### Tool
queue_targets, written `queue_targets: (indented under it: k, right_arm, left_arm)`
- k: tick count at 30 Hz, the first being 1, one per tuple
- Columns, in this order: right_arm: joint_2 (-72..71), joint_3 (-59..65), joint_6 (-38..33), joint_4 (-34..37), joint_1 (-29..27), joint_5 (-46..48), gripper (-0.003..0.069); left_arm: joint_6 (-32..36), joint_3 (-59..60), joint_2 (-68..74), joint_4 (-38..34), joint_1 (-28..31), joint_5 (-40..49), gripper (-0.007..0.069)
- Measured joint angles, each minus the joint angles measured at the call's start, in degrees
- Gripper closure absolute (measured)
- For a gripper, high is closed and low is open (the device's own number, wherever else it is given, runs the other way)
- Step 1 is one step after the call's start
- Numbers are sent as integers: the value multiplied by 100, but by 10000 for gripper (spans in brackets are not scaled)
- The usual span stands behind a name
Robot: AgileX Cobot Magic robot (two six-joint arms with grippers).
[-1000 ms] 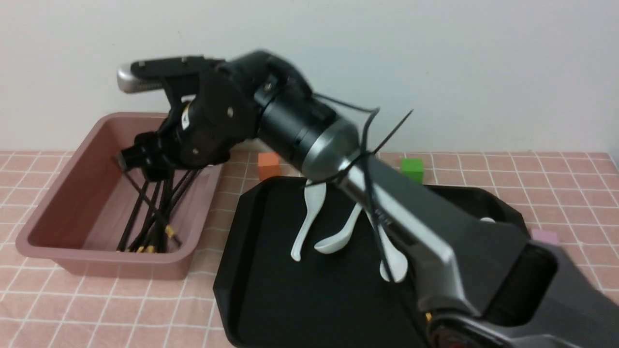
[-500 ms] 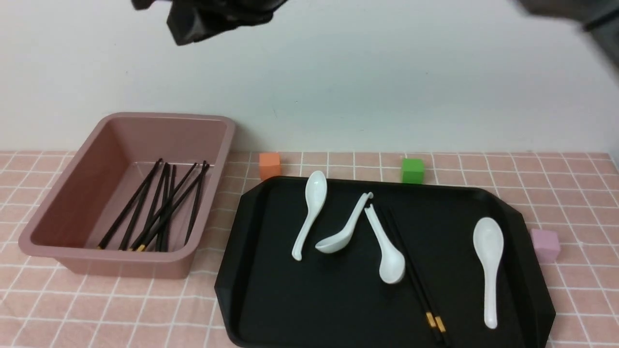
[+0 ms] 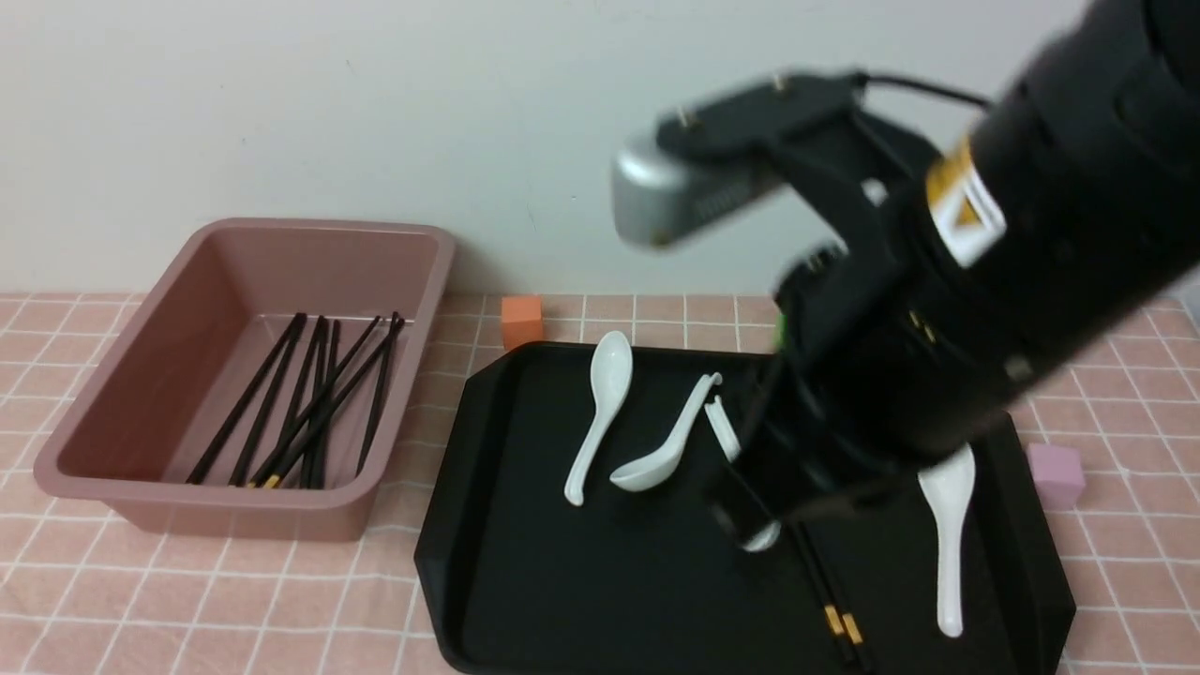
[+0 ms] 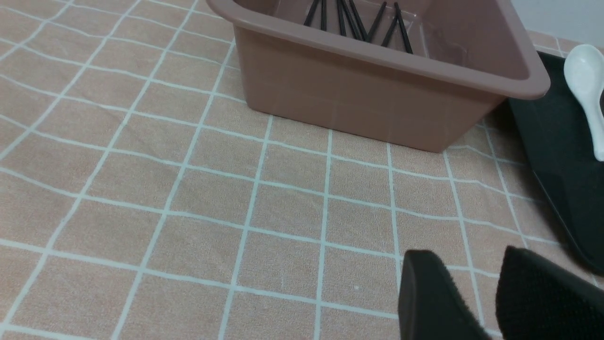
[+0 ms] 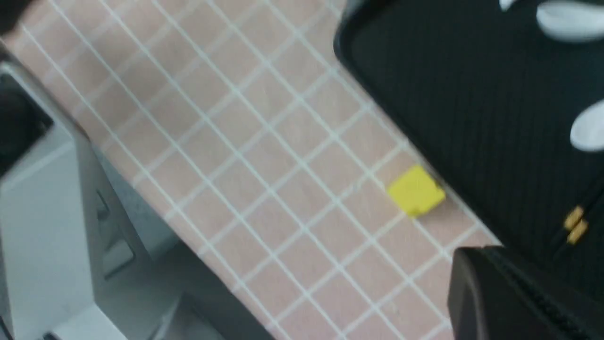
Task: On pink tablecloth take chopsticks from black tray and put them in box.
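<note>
Two black chopsticks (image 3: 837, 621) with gold bands lie on the black tray (image 3: 562, 581), mostly hidden under my right arm. Their gold bands (image 5: 575, 225) show in the right wrist view. My right gripper (image 3: 750, 511) hangs blurred over the tray's middle; its fingers (image 5: 476, 255) are pressed together with nothing between them. Several chopsticks (image 3: 309, 403) lie flat in the pink box (image 3: 234, 520) on the pink tablecloth (image 3: 187, 600). My left gripper (image 4: 467, 252) is open and empty above bare cloth, just in front of the box (image 4: 377, 94).
Several white soup spoons (image 3: 600, 412) lie on the tray. An orange cube (image 3: 521, 321) sits behind the tray, a pink cube (image 3: 1057, 475) at its right side, and a yellow cube (image 5: 415, 191) against its near edge. The cloth's edge and a grey stand (image 5: 42, 198) are close by.
My right arm left the box, swung up out of view, then came down over the tray with its jaws shut. The chopsticks it dropped now lie flat in the box.
</note>
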Motion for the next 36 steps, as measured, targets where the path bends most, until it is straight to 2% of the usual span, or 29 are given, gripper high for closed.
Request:
queue_targets:
  k: [9,12,15,23,24,26,32,36]
  right_arm:
    - [-193,204,0,-425,0,-77,673]
    - [-536,429,0,-745,-27,-120,673]
    - [-1061,893,0,-774,-216,-163,673]
    - [-4085,4426,-4,-562,-2174,-2300,673]
    - [-4168,4520,-4,-562,-2225,-2428,673]
    - [-5296,5745,-4,-562,-2883,-3151,672]
    - [-7066,7423,-6,-796,-3668,-4119,670]
    - [-7789,7949,-11,-801,-3860,-4545,670]
  left_arm:
    - [0,0,0,0,0,0,386]
    - [0,0,0,0,0,0,386]
    - [0,0,0,0,-7,0,386]
    - [0,0,0,0,-7,0,386]
    - [0,0,0,0,-7,0,386]
    - [0,0,0,0,-7,0,386]
    - [0,0,0,0,-7,-5,386]
    - [0,0,0,0,-7,0,386]
